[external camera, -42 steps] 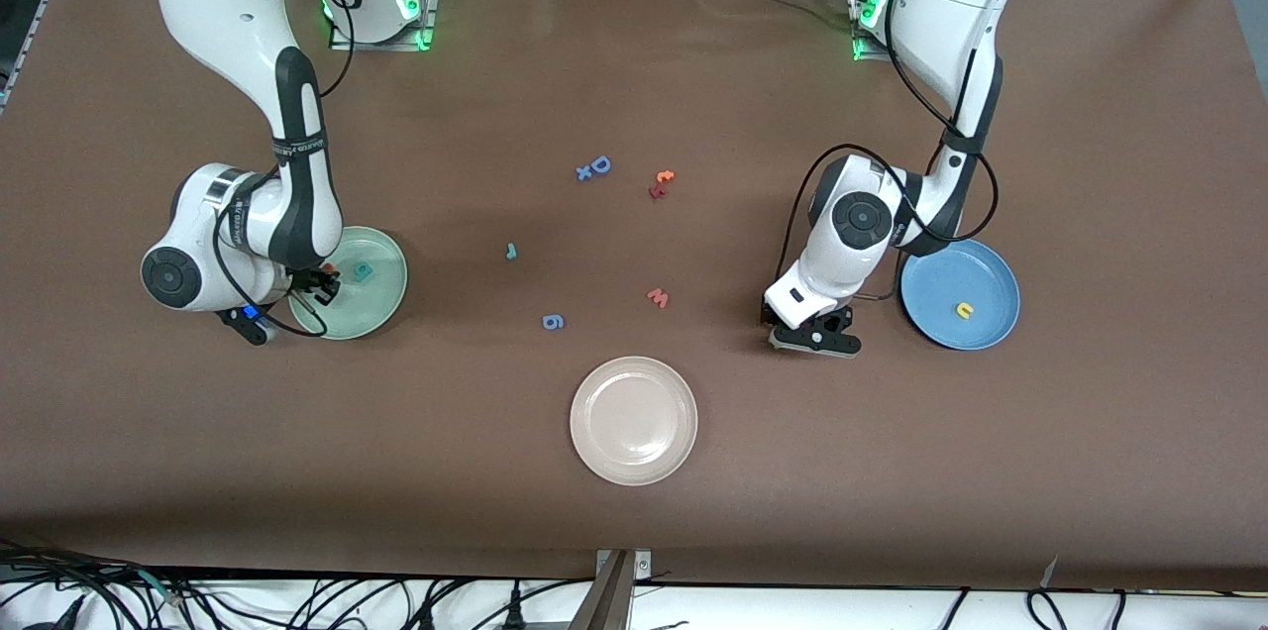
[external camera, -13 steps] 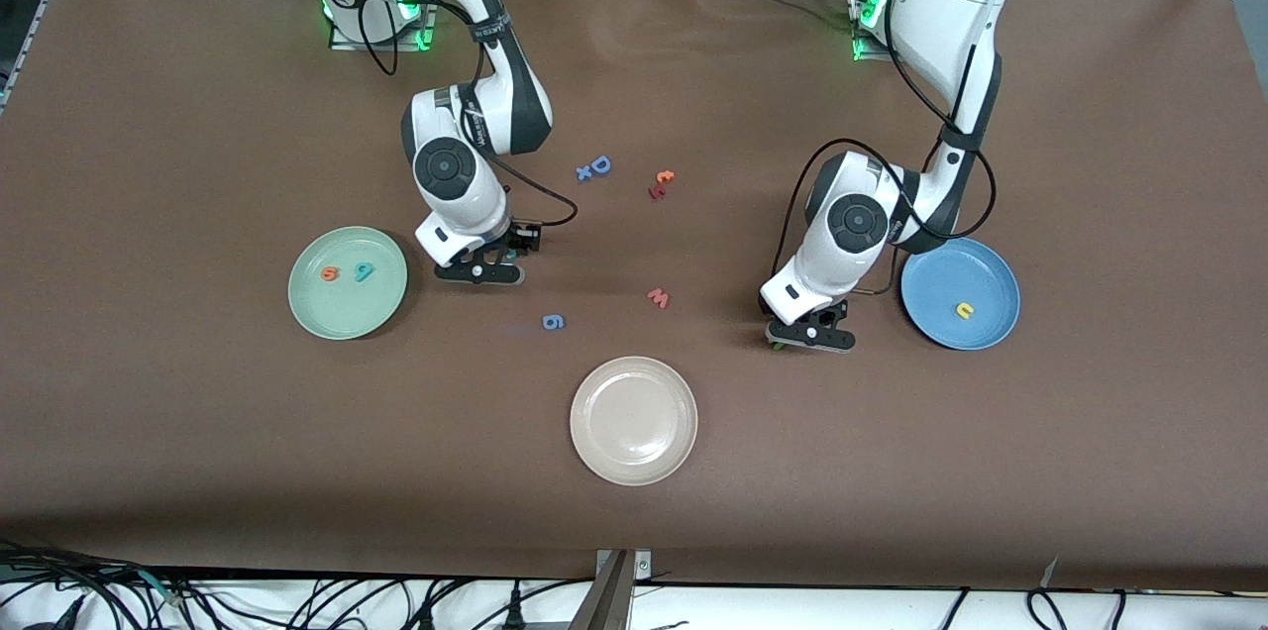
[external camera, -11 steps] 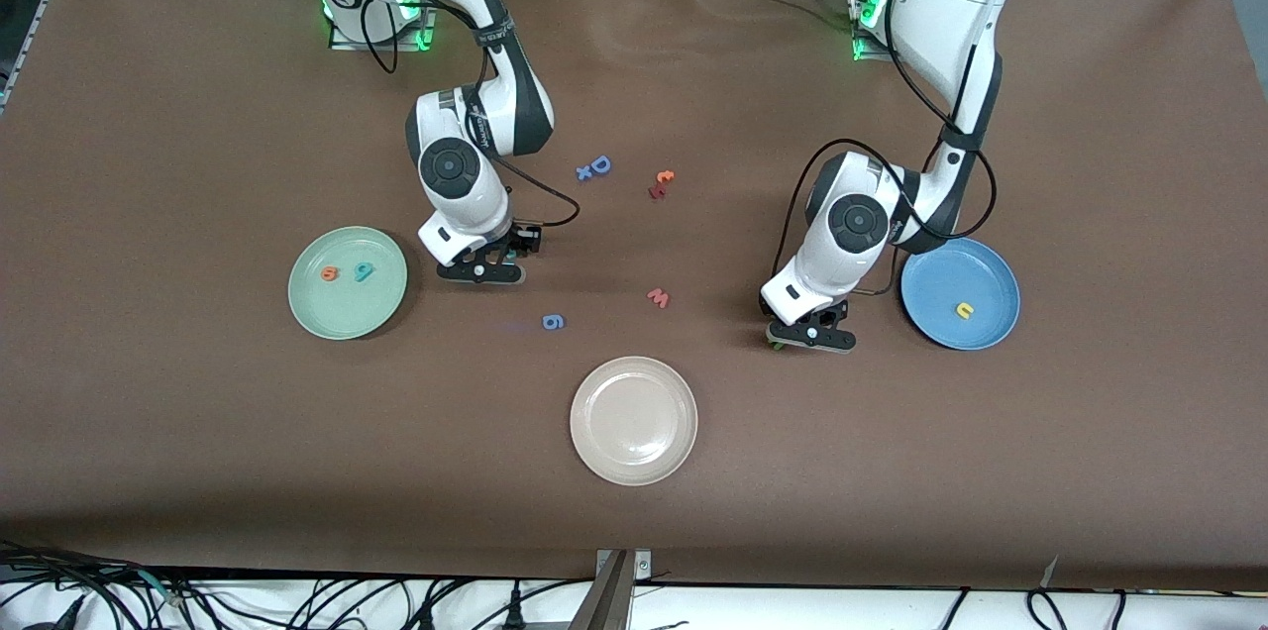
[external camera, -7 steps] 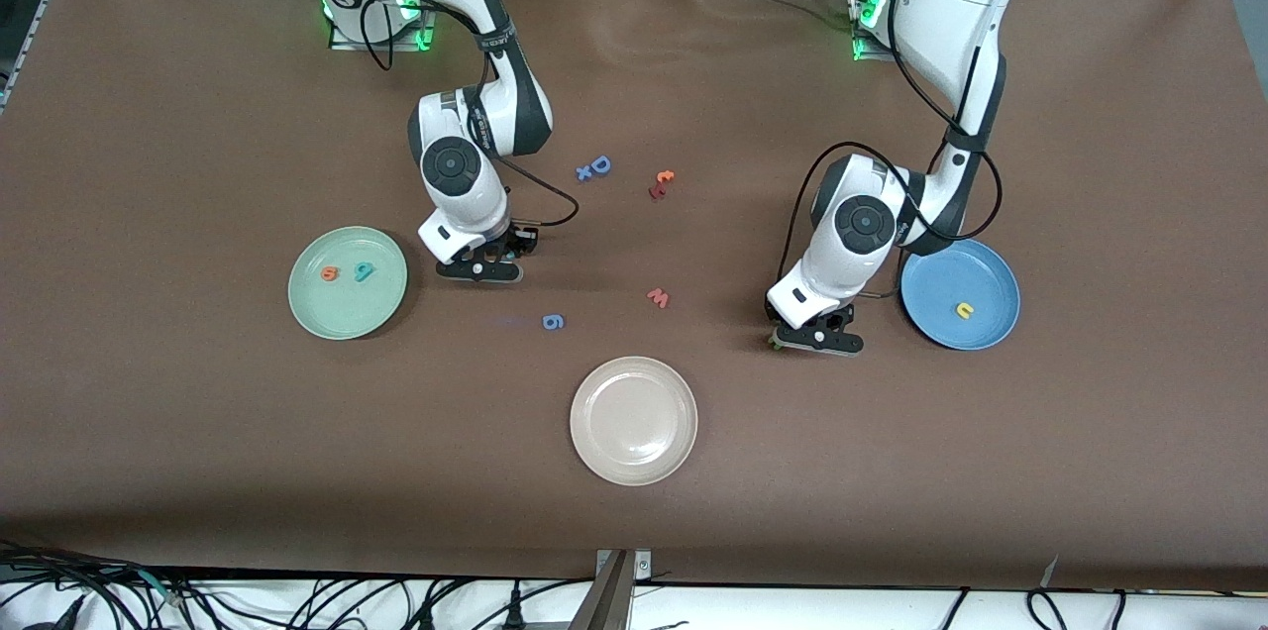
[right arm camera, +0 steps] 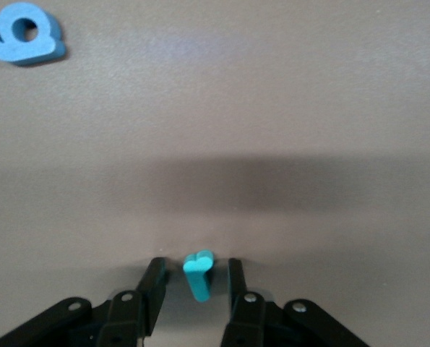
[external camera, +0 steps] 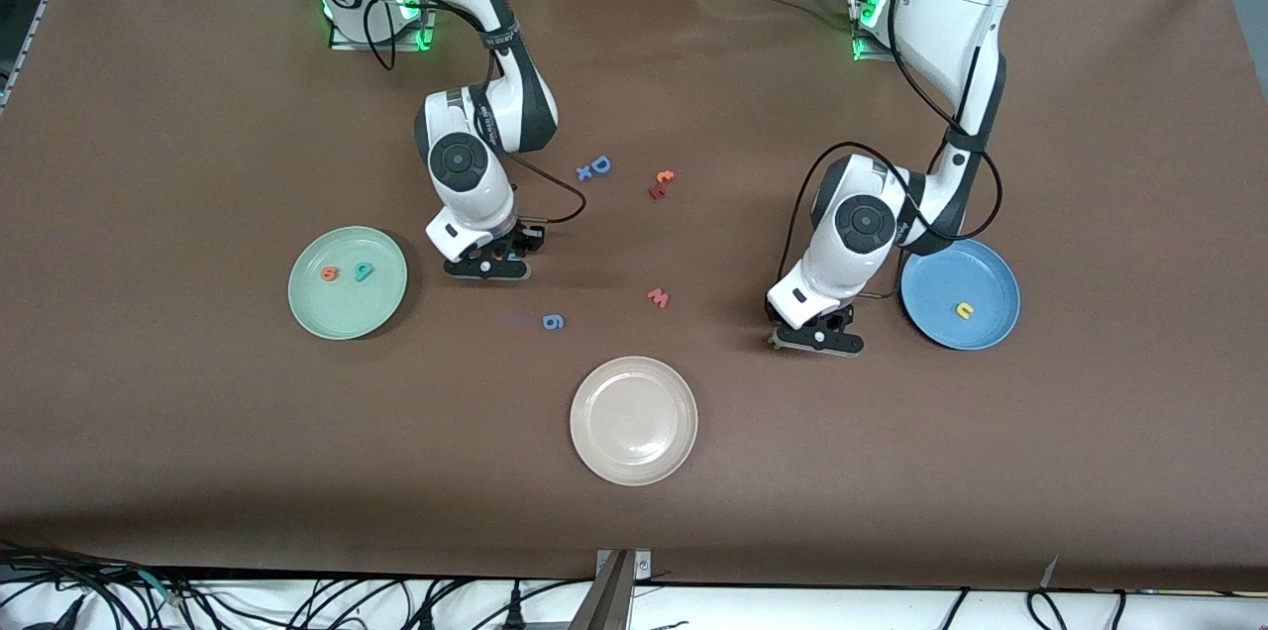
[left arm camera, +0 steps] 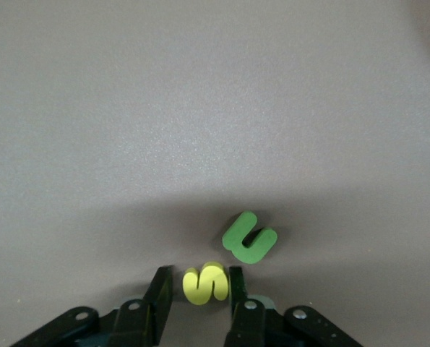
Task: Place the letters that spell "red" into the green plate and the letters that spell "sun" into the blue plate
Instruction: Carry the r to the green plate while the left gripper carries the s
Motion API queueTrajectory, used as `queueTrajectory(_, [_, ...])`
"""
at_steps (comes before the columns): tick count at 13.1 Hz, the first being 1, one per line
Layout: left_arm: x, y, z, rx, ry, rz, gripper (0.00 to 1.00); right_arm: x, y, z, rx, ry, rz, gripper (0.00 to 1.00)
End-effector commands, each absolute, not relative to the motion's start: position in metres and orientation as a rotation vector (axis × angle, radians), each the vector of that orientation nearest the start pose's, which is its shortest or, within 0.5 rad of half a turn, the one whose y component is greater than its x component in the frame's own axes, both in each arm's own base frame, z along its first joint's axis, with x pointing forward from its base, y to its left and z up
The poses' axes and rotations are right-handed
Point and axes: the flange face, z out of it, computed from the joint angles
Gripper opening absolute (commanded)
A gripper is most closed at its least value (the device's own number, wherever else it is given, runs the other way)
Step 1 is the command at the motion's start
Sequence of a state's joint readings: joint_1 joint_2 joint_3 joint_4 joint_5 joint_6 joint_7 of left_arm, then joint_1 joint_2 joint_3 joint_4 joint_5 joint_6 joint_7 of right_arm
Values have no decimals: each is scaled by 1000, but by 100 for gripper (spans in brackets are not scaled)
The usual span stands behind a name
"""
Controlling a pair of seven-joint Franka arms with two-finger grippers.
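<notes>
My left gripper (external camera: pixel 807 338) (left arm camera: pixel 199 275) is down on the table beside the blue plate (external camera: pixel 981 263). It is open but narrow round the yellow "s" (left arm camera: pixel 206 284), with one finger touching the letter. The olive-green "u" (left arm camera: pixel 249 237) lies just past the fingertips. A yellow letter (external camera: pixel 964 310) lies in the blue plate. My right gripper (external camera: pixel 490 265) (right arm camera: pixel 196 271) is down beside the green plate (external camera: pixel 347 313). It is open, with the teal "r" (right arm camera: pixel 199 278) between its fingers and a gap on each side. The orange "e" (external camera: pixel 329 273) and teal "d" (external camera: pixel 365 270) lie in the green plate.
A blue "g" (external camera: pixel 554 321) (right arm camera: pixel 23 32) and a red "w" (external camera: pixel 658 297) lie mid-table. The beige-white plate (external camera: pixel 634 452) sits nearer the camera. Farther back lie the blue "D" (external camera: pixel 599 164), an orange "t" (external camera: pixel 664 177) and a dark red letter (external camera: pixel 656 192).
The right arm left the orange "e" in the green plate and swung over to the teal "r". The left gripper's fingers have narrowed round their letter. The left arm has hardly shifted.
</notes>
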State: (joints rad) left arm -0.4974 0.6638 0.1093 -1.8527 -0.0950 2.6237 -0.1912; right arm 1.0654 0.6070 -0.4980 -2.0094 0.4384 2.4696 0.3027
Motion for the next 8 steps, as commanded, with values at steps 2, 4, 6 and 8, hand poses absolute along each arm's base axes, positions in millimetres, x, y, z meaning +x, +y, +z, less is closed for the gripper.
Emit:
queueTrajectory(2, [606,-248,175,-3157,243,-194,29,496,324,174,-3152,53,35,22])
queueTrajectory(4, [606,-248,176,-3156,248,-196,24,496,323,175,-3151,39,37,5])
queueTrajectory(6, [609,-243,180,-3153,237,-209,16,498,322,178,-3148,37,38,0])
queueTrajectory(8, [616,-231,186,-3135,288,-226,15,502,317,186,-3146,45,53,0])
